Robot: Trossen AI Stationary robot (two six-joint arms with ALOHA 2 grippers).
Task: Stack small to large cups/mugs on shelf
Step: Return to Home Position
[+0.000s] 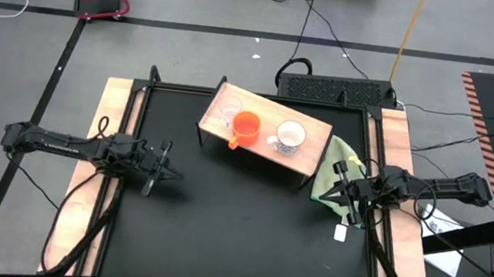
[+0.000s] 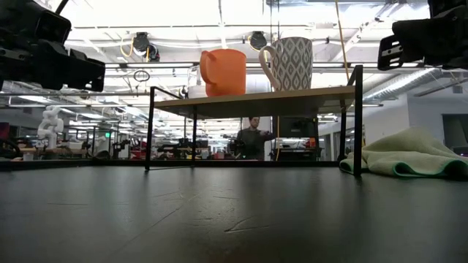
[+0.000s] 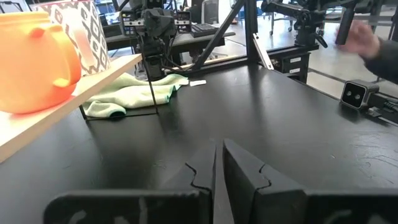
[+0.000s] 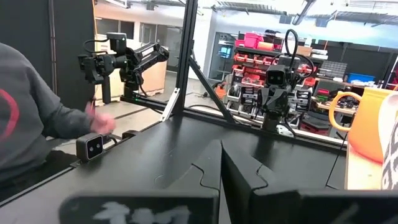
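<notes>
The shelf point(image 1: 310, 155), a light wooden board on thin black legs, stands at the table's far middle. Three cups stand in a row on it, each on its own base: a small clear cup point(image 1: 226, 116), an orange mug point(image 1: 246, 126) and a white patterned mug point(image 1: 290, 137). My left gripper point(image 1: 167, 169) hovers near the table's left side, shut and empty, pointing toward the middle. My right gripper point(image 1: 342, 192) hovers near the right side, shut and empty, beside the shelf's right end. In the low view the orange mug point(image 2: 223, 71) and the white mug point(image 2: 289, 64) stand upright.
A green cloth point(image 1: 337, 166) lies by the shelf's right legs, under my right gripper. A white tag point(image 1: 341, 231) lies near the right strip. A small camera point(image 3: 354, 93) sits at the near edge, where a person point(image 4: 31, 124) shows. Bare black tabletop point(image 1: 235, 240) lies in front of the shelf.
</notes>
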